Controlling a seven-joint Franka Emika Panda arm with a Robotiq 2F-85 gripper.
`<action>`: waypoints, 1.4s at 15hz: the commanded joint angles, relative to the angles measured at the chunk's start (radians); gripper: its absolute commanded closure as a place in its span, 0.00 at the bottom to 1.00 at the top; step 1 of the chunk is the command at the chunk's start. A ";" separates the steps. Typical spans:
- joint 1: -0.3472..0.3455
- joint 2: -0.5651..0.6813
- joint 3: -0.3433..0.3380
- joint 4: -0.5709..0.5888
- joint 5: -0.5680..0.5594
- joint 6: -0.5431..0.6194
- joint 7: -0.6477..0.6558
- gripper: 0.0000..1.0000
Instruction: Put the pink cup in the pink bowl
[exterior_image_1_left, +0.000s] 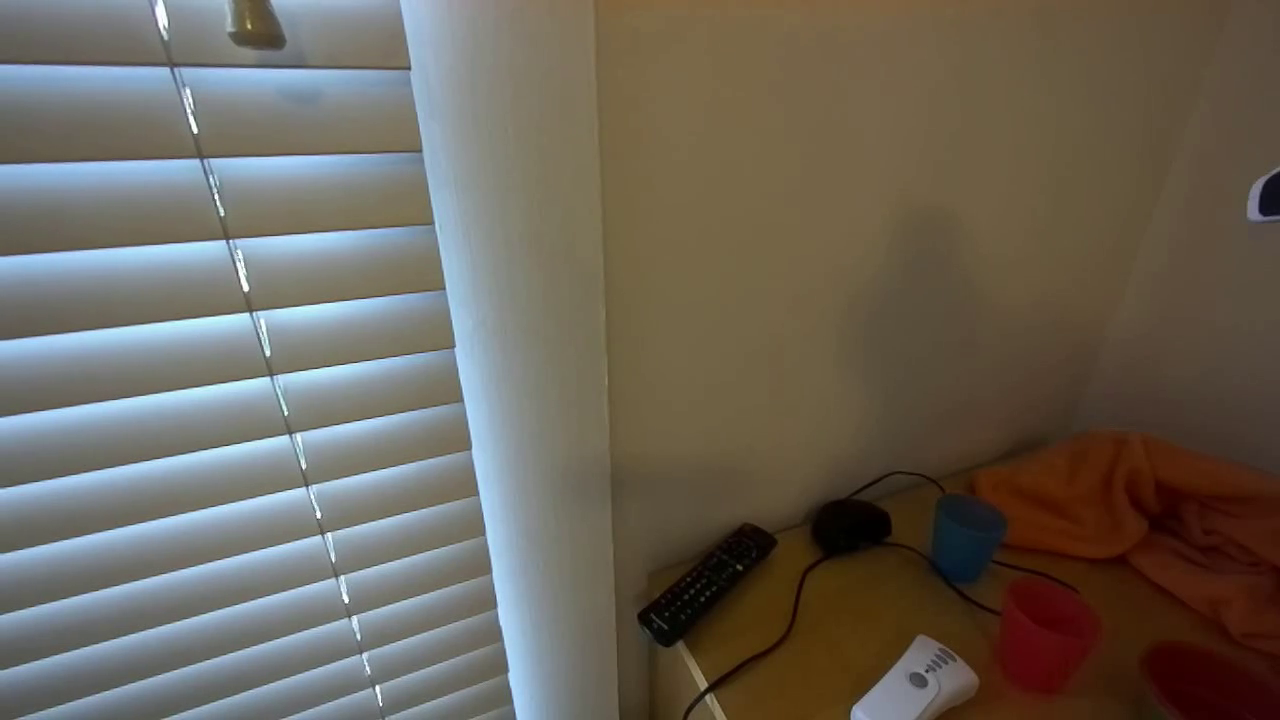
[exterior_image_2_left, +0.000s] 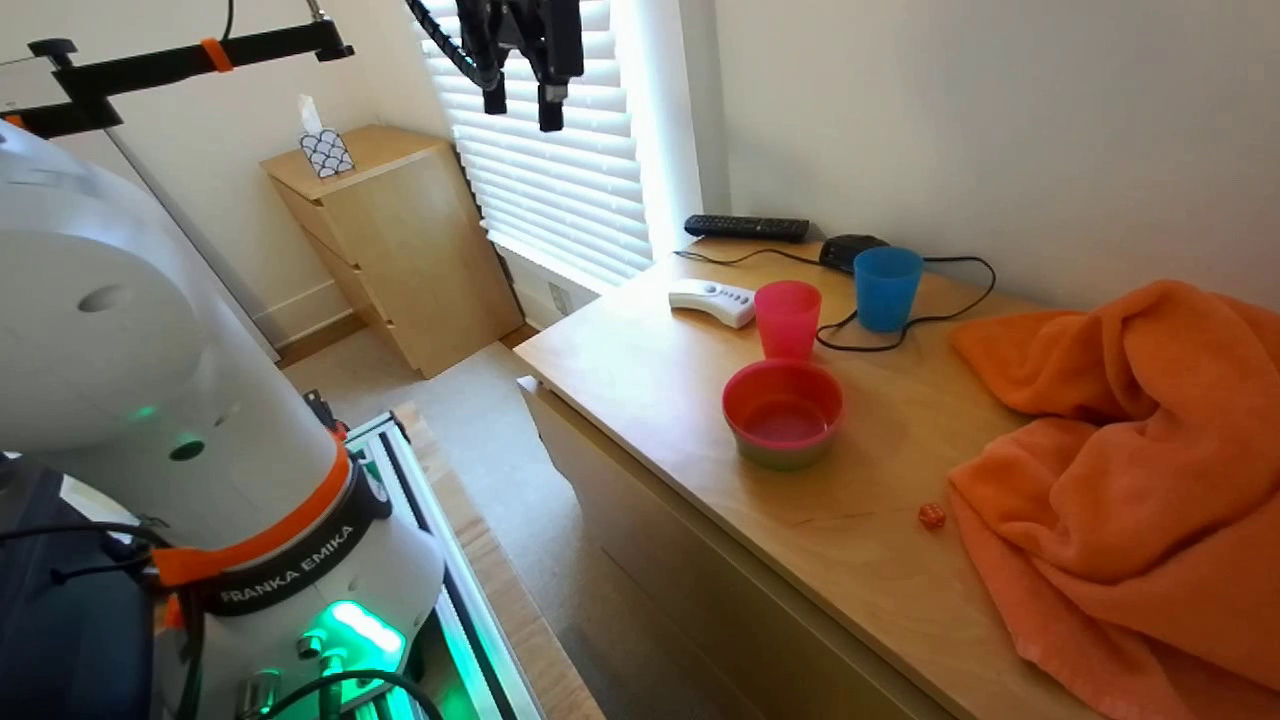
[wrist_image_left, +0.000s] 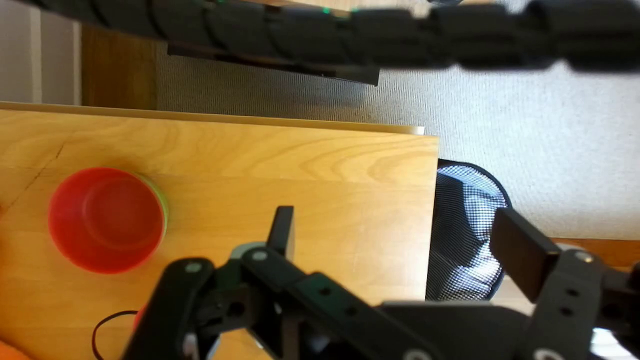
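The pink cup (exterior_image_2_left: 788, 318) stands upright on the wooden dresser top, close behind the pink bowl (exterior_image_2_left: 783, 400). The bowl sits in a green one, its opening up; its inside looks empty. In an exterior view the cup (exterior_image_1_left: 1045, 640) shows whole and the bowl (exterior_image_1_left: 1210, 685) is cut off by the frame corner. In the wrist view the bowl (wrist_image_left: 107, 220) lies left of the jaws; only a red sliver, likely the cup (wrist_image_left: 140, 316), shows beside a finger. My gripper (exterior_image_2_left: 523, 108) is high above the dresser's window end, open and empty; its fingers (wrist_image_left: 397, 232) are wide apart.
A blue cup (exterior_image_2_left: 887, 290), a black device (exterior_image_2_left: 848, 251) with a cable, a white remote (exterior_image_2_left: 712, 300) and a black remote (exterior_image_2_left: 747, 228) lie around the cup. An orange cloth (exterior_image_2_left: 1130, 440) and a small orange object (exterior_image_2_left: 931, 516) lie nearby. A mesh basket (wrist_image_left: 470, 225) stands beyond the dresser end.
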 joint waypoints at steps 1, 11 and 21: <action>-0.007 0.000 0.006 0.002 0.003 -0.002 -0.003 0.00; -0.137 0.249 -0.067 0.113 -0.003 0.239 0.091 0.00; -0.230 0.646 -0.159 0.189 -0.106 0.528 0.100 0.00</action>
